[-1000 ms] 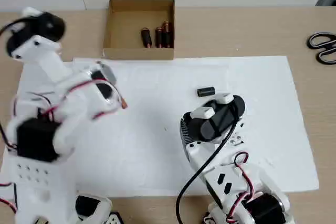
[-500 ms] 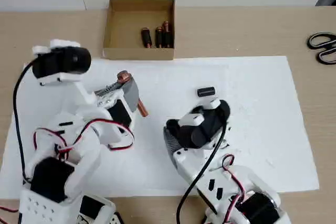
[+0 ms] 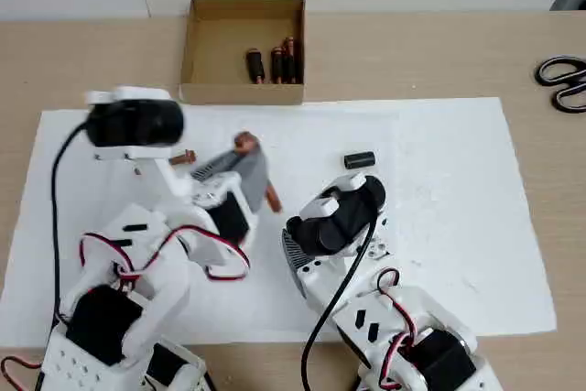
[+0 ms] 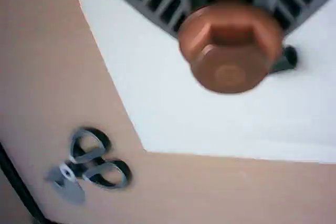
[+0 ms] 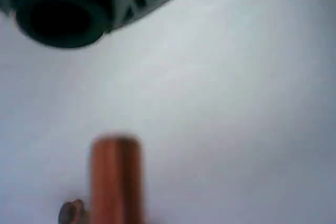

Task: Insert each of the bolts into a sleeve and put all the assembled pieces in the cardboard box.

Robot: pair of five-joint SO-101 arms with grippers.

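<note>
- Copper bolt (image 4: 228, 51) is sitting clamped between the left claw's (image 3: 243, 168) grey fingers, with its hex head sticking out one side and its shank out the other, above the white paper (image 3: 458, 226).
- Right claw (image 3: 291, 249) is hanging near the shank's tip and seems to be pinching a black sleeve (image 5: 58, 19); bolt and sleeve are not touching.
- Another sleeve (image 3: 360, 160) is lying loose on the paper, just beyond the right arm.
- Assembled pieces (image 3: 275, 63) are resting inside the cardboard box (image 3: 206, 43).
</note>
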